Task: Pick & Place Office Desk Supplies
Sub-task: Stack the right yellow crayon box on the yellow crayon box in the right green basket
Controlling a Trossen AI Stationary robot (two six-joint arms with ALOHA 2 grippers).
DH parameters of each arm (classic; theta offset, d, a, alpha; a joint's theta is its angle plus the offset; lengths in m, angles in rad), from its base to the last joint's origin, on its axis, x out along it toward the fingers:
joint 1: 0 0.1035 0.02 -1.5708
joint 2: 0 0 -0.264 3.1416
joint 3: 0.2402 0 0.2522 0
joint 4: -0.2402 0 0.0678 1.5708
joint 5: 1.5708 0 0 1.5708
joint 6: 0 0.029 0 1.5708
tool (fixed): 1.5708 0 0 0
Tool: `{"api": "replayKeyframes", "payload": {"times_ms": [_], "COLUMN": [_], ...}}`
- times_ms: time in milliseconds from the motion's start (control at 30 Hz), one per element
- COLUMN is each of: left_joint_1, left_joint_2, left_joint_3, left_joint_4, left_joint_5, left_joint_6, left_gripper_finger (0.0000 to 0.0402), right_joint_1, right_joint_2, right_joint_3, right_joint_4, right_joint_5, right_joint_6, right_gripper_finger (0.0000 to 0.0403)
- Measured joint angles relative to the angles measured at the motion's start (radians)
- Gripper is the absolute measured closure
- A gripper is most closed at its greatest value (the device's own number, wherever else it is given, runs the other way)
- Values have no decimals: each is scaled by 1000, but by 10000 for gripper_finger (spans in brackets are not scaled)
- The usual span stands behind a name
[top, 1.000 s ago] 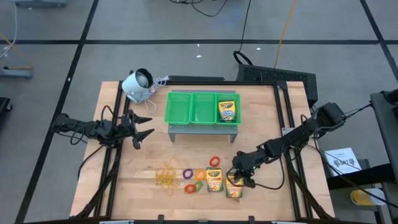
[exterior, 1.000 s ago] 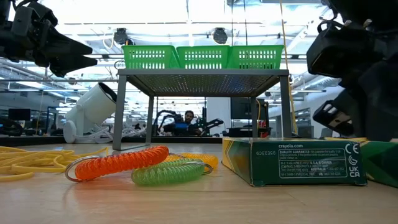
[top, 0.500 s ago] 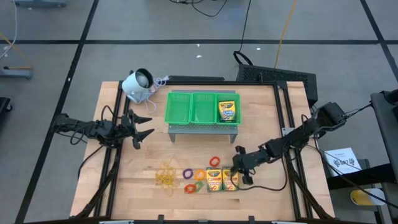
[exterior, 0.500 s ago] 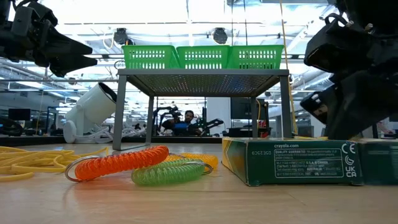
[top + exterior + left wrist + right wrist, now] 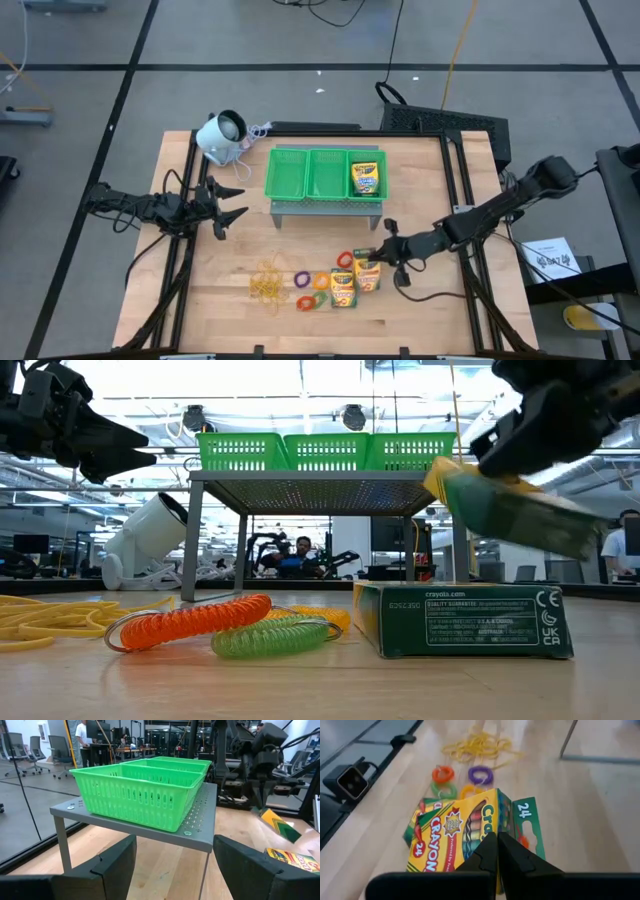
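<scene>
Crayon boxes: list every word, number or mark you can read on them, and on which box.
"CRAYON" and "24": front of the held crayon box, clamped in the right gripper.
"24": green end flap of that box.
"crayola.com", "QUALITY GUARANTEE", "UK CA": side of the crayon box on the table.
Its fine print and the crayon box in the tray: too small to read.

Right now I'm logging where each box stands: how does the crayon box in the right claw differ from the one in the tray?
The held crayon box hangs tilted above the table, gripped by the right claw; the tray crayon box lies flat in the right-hand compartment of the green tray, untouched. The held one is over the rings, the other on the raised stand. Both are yellow-and-green boxes.
</scene>
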Motion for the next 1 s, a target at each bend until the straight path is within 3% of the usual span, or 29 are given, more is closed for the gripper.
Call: {"api": "replayKeyframes", "payload": {"times_ms": [667,1000], "left_joint_1": [0,0], "left_joint_2": [0,0], "left_joint_3": [0,0], "left_joint_4": [0,0], "left_joint_5": [0,0], "left_joint_6": [0,0], "left_gripper_finger": [131,131], "right_joint_1": [-67,-322], "right_joint_2": [-202,-268], "right_joint_3": [2,182], "right_joint_4": [173,-40], "right_joint_5": [-10,-237], "right_joint_6": [-186,-235], "right_gripper_finger": [402,402]}}
